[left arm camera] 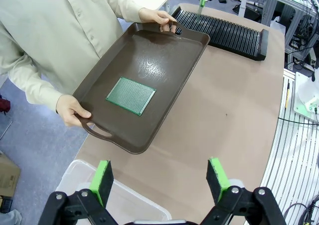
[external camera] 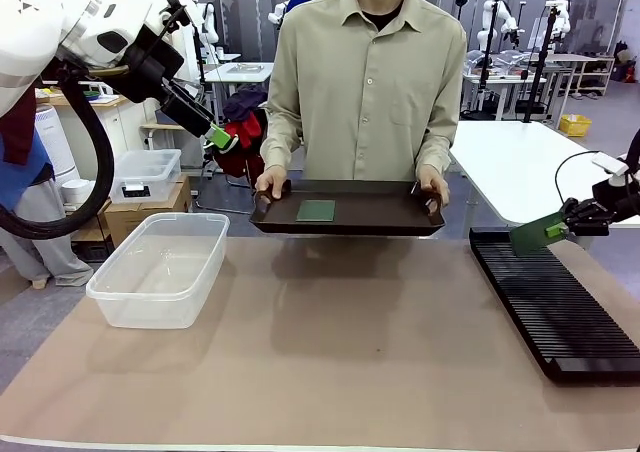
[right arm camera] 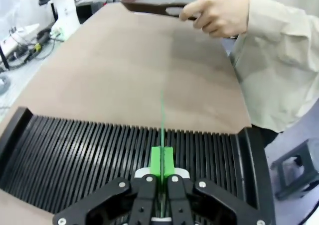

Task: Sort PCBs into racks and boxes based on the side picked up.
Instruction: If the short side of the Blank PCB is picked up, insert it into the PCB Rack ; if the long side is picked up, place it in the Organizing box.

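One green PCB [external camera: 316,210] [left arm camera: 131,95] lies flat in the dark brown tray [external camera: 385,212] [left arm camera: 164,51], which a person holds by both handles at the far side. My left gripper [external camera: 222,139] [left arm camera: 159,180] hangs open high above the table's left, looking down on that tray, nothing between its pads. My right gripper [external camera: 562,228] [right arm camera: 162,168] is shut on a second PCB [external camera: 530,235] [right arm camera: 162,120]. That board stands on edge just above the far end of the black slotted rack [external camera: 555,307] [right arm camera: 89,155] [left arm camera: 224,31]. The clear box [external camera: 150,307] sits at the left.
The person's hand [right arm camera: 219,11] grips the tray handle close beyond the rack. A smaller lidded bin [external camera: 145,175] and cardboard stand off the table at the left. Bare brown table mat [external camera: 350,352] spreads between box and rack.
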